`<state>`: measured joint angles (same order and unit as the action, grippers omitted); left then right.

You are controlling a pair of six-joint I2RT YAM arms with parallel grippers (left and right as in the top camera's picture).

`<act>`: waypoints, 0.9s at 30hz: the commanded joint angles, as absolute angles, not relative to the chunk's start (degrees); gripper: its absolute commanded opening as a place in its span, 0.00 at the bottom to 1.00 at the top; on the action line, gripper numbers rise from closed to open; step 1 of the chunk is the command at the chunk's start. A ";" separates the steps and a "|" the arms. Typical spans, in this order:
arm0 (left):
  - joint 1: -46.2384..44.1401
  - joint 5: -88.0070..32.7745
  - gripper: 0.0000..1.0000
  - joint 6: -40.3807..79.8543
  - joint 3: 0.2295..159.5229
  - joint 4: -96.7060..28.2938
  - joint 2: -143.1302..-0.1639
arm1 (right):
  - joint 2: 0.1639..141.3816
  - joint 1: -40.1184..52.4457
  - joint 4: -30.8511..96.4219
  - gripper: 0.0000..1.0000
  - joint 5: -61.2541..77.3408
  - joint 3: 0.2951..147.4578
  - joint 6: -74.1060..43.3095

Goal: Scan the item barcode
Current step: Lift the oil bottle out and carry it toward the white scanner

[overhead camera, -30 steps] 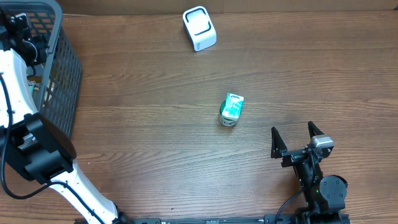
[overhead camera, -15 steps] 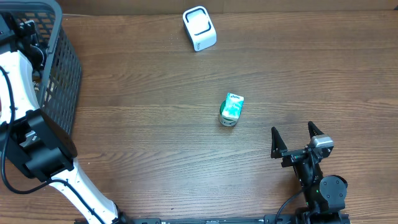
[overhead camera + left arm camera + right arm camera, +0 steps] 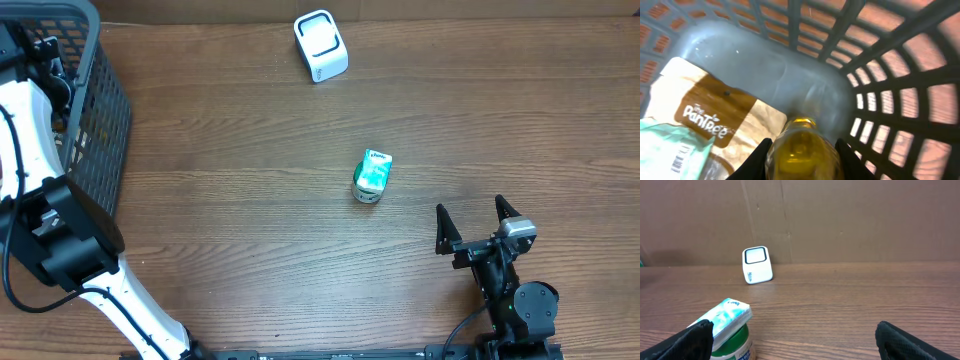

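The left pincer (image 3: pixel 802 146) has closed onto the yellow bottle (image 3: pixel 800 157) in the basket (image 3: pixel 880 75); the right pincer (image 3: pixel 470 208) stands wide open.

A wooden table (image 3: pixel 250 200) with dark brown grain spreads beneath and ahead of the right gripper (image 3: pixel 795 342). Past its far edge, straight ahead of that gripper, stands a brown cardboard wall (image 3: pixel 840 220) — creased vertically, evenly lit.

Inside the basket (image 3: pixel 890 75), the left gripper (image 3: pixel 802 142) clasps a yellow bottle (image 3: pixel 800 162), one finger against each side. Left of it lie a brown Pantree packet (image 3: pixel 715 110) and a mint packet (image 3: pixel 665 150) bearing a barcode (image 3: pixel 681 159).
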<state>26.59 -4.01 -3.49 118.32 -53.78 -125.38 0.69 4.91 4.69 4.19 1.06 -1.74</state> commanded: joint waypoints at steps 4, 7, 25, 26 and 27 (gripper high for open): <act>26.24 -4.03 0.15 -2.11 130.02 -56.93 -118.08 | 0.16 4.75 4.45 1.00 3.68 0.47 -2.13; 26.24 -4.05 0.15 -1.08 133.51 -57.14 -113.73 | 0.16 4.75 4.45 1.00 3.68 0.47 -2.13; 11.49 -6.00 0.14 5.54 136.27 -67.57 -89.12 | 0.16 4.75 4.45 1.00 3.68 0.47 -2.13; 10.20 -6.00 0.14 6.22 136.27 -69.30 -89.12 | 0.16 4.75 4.45 1.00 3.68 0.47 -2.13; 9.06 -6.00 0.14 6.63 136.20 -71.00 -89.21 | 0.16 4.75 4.45 1.00 3.68 0.47 -2.13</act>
<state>12.19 -5.41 3.25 135.66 -68.34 -89.23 0.69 4.91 4.69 4.19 1.06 -1.80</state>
